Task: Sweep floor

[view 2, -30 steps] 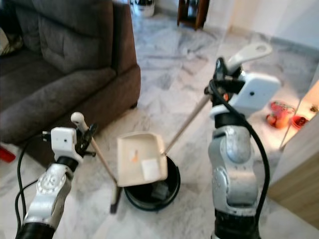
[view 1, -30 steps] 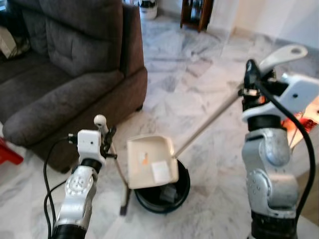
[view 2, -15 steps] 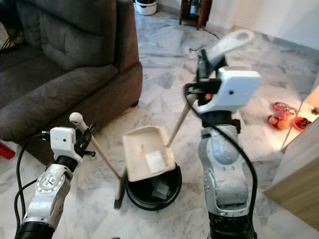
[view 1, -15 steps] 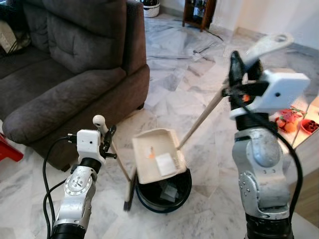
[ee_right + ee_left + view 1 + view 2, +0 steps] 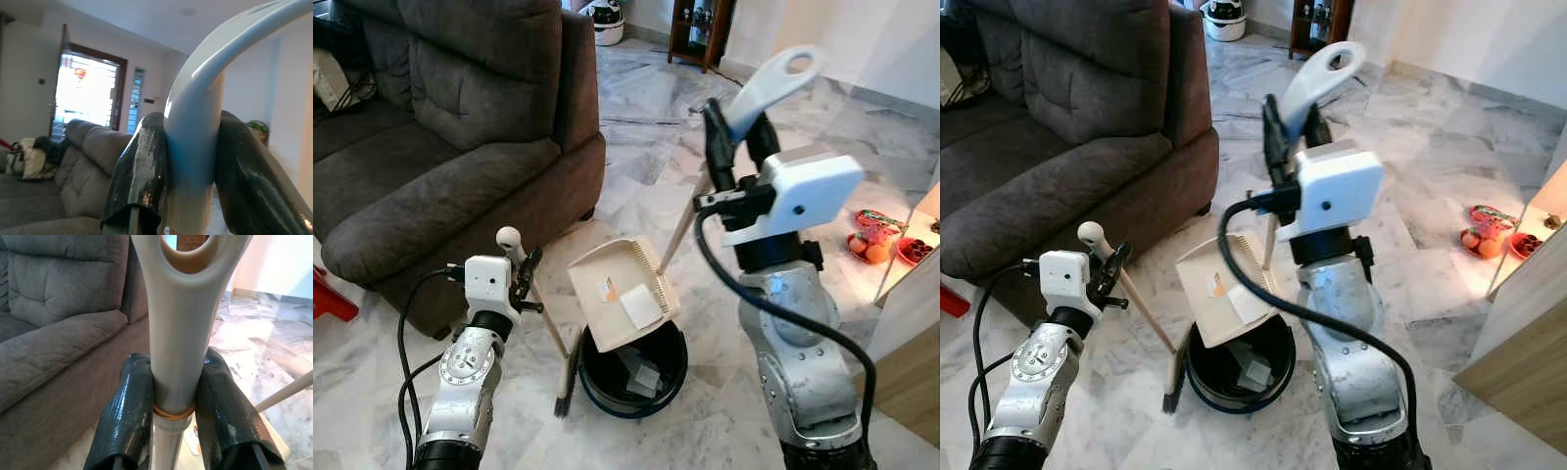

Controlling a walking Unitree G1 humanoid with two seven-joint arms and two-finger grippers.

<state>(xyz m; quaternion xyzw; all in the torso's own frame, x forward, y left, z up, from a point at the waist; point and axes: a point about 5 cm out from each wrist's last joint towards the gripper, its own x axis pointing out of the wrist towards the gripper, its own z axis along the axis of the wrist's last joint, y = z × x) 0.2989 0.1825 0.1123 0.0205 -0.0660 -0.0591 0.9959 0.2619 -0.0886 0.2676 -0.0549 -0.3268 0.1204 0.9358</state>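
Since the earlier frame, the right claw [image 5: 736,147] has swung inward with the dustpan [image 5: 622,292], tilting its tray over the black bin [image 5: 631,367]; emptying appears underway. Its long handle runs diagonally up to that pinching claw. The left claw [image 5: 521,277] clamps the broom [image 5: 540,318], bristles on the floor [image 5: 724,323]

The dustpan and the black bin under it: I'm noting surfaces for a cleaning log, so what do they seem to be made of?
The dustpan looks like cream moulded plastic with a matt finish and a ribbed comb along one edge. The black bin looks like plastic too, its round rim faintly glossy, though metal can't be ruled out.
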